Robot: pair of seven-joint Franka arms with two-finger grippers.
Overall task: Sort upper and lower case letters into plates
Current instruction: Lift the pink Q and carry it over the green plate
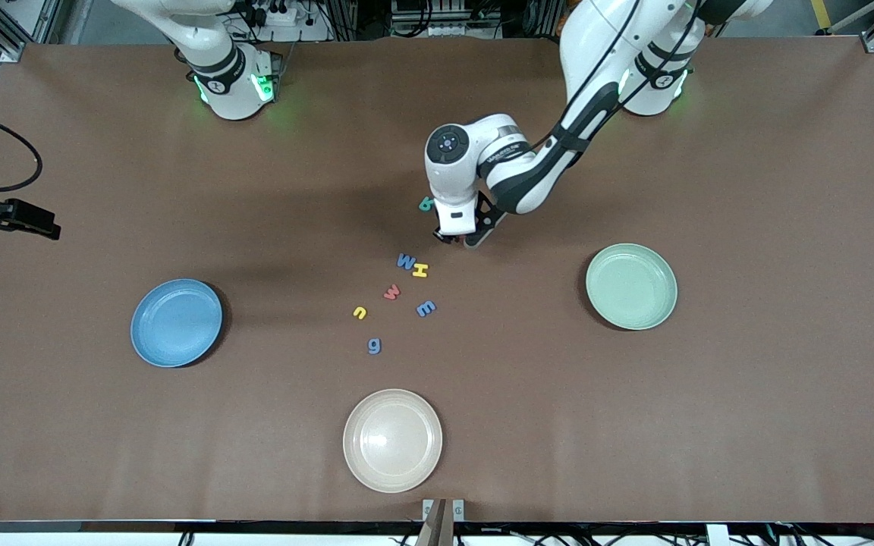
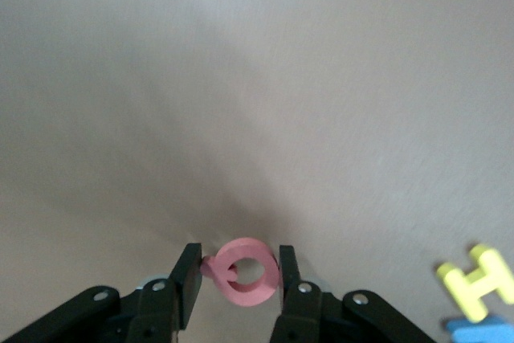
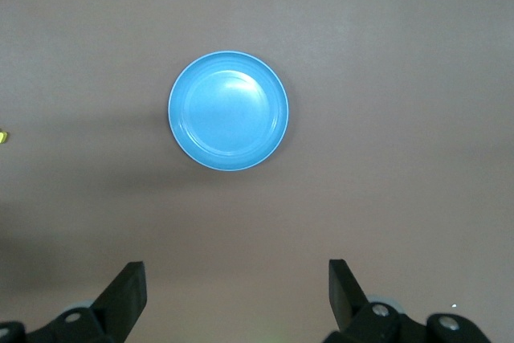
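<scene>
The left gripper has its fingers nearly shut on a small pink-red ring-shaped toy letter at the table top. Just beside lie seven loose letters, among them a yellow H and a teal letter. The blue plate and mint green plate hold nothing: sorting has barely begun. The right gripper waits wide open and empty, high above the blue plate.

- A brown table carries everything.
- A blue plate lies toward the right arm's end, a mint green plate toward the left arm's end, and a cream plate nearest the front camera.
- Between the plates lie small letters: blue W, yellow H, red w, blue E, yellow u, blue g, teal letter.
</scene>
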